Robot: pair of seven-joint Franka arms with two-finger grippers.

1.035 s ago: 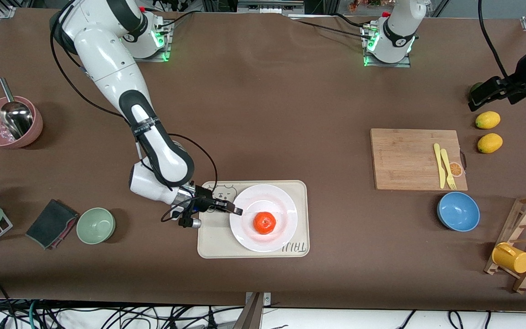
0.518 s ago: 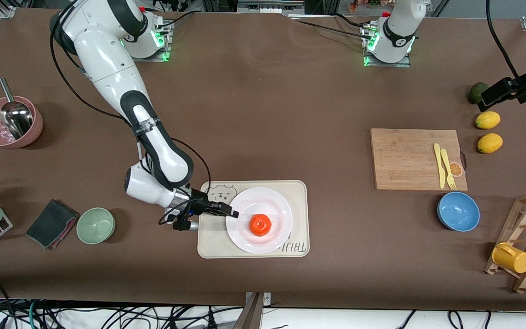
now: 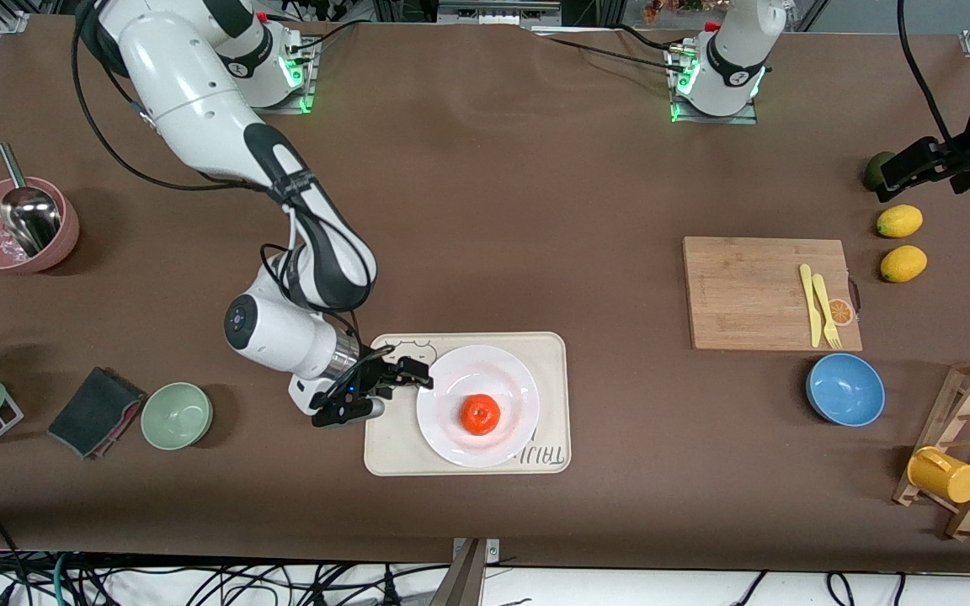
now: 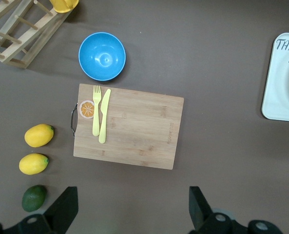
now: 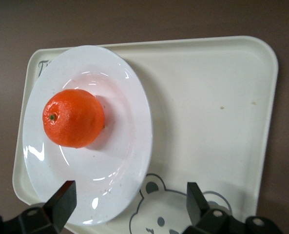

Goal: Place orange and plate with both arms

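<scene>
- Front view: the orange (image 3: 481,414) sits in the middle of the plate (image 3: 451,438), and the plate rests on the cream tray (image 3: 392,450) with the bear print, near the camera-side edge of the table (image 3: 493,210).
- Front view: the right claw (image 3: 412,376) hangs just over the tray's corner toward the right arm's end, beside the plate's rim, fingers spread and holding nothing.
- Front view: the left claw (image 3: 893,178) waits high over the left arm's end of the table, above a green lime (image 3: 874,168) and near two lemons (image 3: 899,220).
- Front view: a cutting board (image 3: 754,295) carries a yellow knife and fork (image 3: 822,307); a blue bowl (image 3: 844,389) lies nearer the camera than the board.
- Left wrist view: the left claw's fingers (image 4: 66,209) stand wide apart and empty above the board, the lemons, the lime and the blue bowl; a tray corner shows at the edge.
- Right wrist view: the right claw's fingers (image 5: 61,202) are spread, one over the plate's rim, the other over the printed bear; the orange lies on the plate, apart from both.
</scene>
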